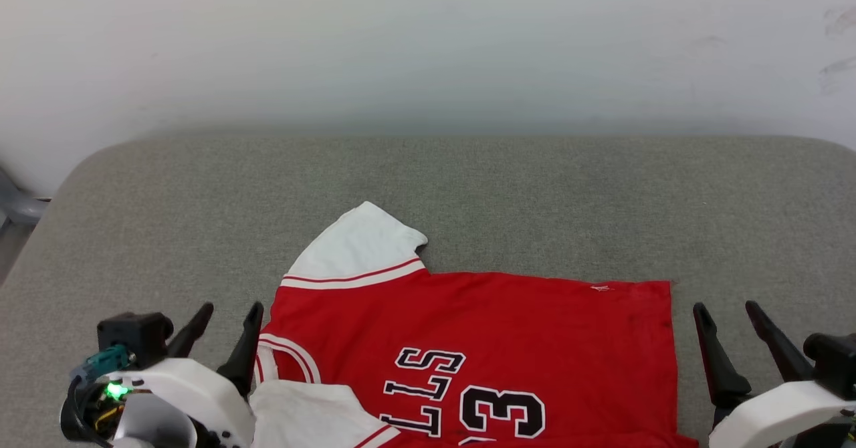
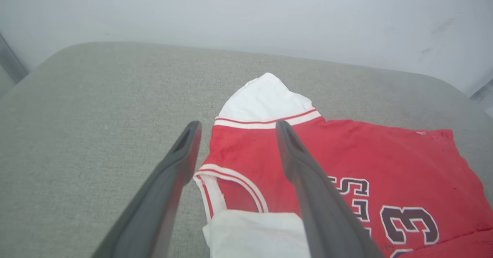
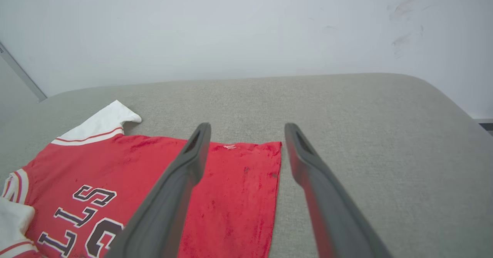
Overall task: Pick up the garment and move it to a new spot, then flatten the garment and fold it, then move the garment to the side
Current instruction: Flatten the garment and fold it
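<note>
The garment (image 1: 508, 341) is a red shirt with white sleeves and black lettering, lying flat on the grey cushion, its collar end toward the left and its hem toward the right. One white sleeve (image 1: 358, 251) points to the back; the other is folded in over the front left corner. My left gripper (image 1: 227, 321) is open beside the collar edge, nothing between its fingers (image 2: 169, 188). My right gripper (image 1: 729, 321) is open just right of the hem, also empty. In the right wrist view the garment (image 3: 134, 188) reaches from the left edge into the gap between the fingers (image 3: 319, 196).
The grey cushioned surface (image 1: 535, 194) runs back to a pale wall (image 1: 428, 40). Bare cushion lies behind the shirt and on both sides of it. The cushion's rounded left corner (image 1: 73, 174) drops away to a grey floor.
</note>
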### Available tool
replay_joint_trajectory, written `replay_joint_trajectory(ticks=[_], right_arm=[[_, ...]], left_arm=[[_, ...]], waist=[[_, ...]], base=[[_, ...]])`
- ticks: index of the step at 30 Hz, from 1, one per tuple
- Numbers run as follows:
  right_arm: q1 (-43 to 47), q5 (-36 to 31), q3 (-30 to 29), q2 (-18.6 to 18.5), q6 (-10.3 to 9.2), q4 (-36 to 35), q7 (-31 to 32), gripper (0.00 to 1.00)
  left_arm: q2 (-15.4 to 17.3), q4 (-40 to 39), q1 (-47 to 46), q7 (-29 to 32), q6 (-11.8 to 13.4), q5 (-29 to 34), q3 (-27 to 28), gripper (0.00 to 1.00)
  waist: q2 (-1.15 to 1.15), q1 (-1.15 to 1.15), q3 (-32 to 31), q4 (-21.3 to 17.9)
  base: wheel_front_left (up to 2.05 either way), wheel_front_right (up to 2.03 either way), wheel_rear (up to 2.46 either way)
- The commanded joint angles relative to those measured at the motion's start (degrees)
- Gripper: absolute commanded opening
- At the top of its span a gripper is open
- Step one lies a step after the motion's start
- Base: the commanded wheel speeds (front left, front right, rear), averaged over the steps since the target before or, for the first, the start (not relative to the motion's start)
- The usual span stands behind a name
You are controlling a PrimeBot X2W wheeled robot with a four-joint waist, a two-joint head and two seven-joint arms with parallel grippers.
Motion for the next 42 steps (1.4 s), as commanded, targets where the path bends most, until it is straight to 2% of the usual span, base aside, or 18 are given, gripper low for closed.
replay_joint_trajectory(ticks=[1, 5, 10, 13, 19, 25, 28, 31, 33, 34, 42], right_arm=[[-1.8, -1.3, -0.1, 0.6, -0.03, -1.0, -2.0, 1.00], [-4.6, -2.3, -0.6, 0.9, -0.03, -2.5, -4.1, 1.00], [-8.5, -2.7, -1.1, 1.3, -0.03, -4.2, -5.1, 1.00], [-9.9, -2.9, -1.0, 1.4, -0.03, -5.0, -5.1, 1.00], [-13.2, -3.4, -0.8, 1.7, -0.03, -5.6, -5.2, 1.00], [-15.1, -3.2, -0.4, 1.9, -0.03, -4.4, -6.0, 1.00], [-15.3, -2.8, -0.3, 2.0, -0.03, -3.5, -6.3, 1.00], [-15.5, -2.5, -0.7, 2.0, -0.03, -2.7, -6.6, 1.00], [-15.7, -2.1, -0.7, 2.1, -0.03, -2.2, -7.1, 1.00], [-15.7, -0.8, -0.6, 2.1, -0.03, -1.3, -7.6, 1.00], [-16.7, 1.6, 0.6, 2.1, -0.03, 1.6, -9.6, 1.00]], left_arm=[[-0.8, 0.0, -2.5, -3.4, -0.5, 1.9, 0.5, 1.00], [-2.7, 0.6, -6.6, -9.1, -0.6, 4.8, 1.2, 1.00], [-4.5, 3.1, -12.6, -12.9, -1.4, 7.1, 1.2, 1.00], [-5.1, 4.6, -15.2, -13.3, -2.2, 7.2, 1.1, 1.00], [-4.6, 10.6, -25.2, -10.8, -6.5, 7.0, 0.5, 1.00], [-1.7, 18.0, -35.3, -0.5, -13.3, 4.0, -1.2, 1.00], [0.0, 21.8, -40.0, 7.9, -16.7, 1.1, -2.1, 1.00], [1.8, 24.8, -43.7, 17.8, -19.0, -1.9, -3.7, 1.00], [3.0, 26.2, -46.0, 24.2, -19.7, -4.1, -4.5, 1.00], [4.1, 28.0, -48.5, 32.4, -20.2, -6.8, -5.2, 1.00], [5.4, 33.5, -49.3, 42.2, -18.6, -9.0, -6.8, 1.00]], waist=[[0.00, 0.00, 1.2, -0.3], [0.00, 0.00, 5.1, -0.9], [0.00, 0.00, 10.9, -2.2], [0.00, 0.00, 13.0, -3.1], [0.00, 0.00, 17.5, -6.1], [0.00, 0.00, 20.2, -9.5], [0.00, 0.00, 21.3, -11.1], [0.00, 0.00, 22.5, -12.3], [0.00, 0.00, 23.2, -13.2], [0.00, 0.00, 24.3, -14.2], [0.00, 0.00, 27.2, -16.7]], base=[[0.00, 0.00, 0.00], [0.00, 0.00, 0.00], [0.00, 0.00, 0.00], [0.00, 0.00, 0.00], [0.00, 0.00, 0.00], [0.00, 0.00, 0.00], [0.00, 0.00, 0.00], [0.00, 0.00, 0.00], [0.00, 0.00, 0.00], [0.00, 0.00, 0.00], [0.00, 0.00, 0.00]])
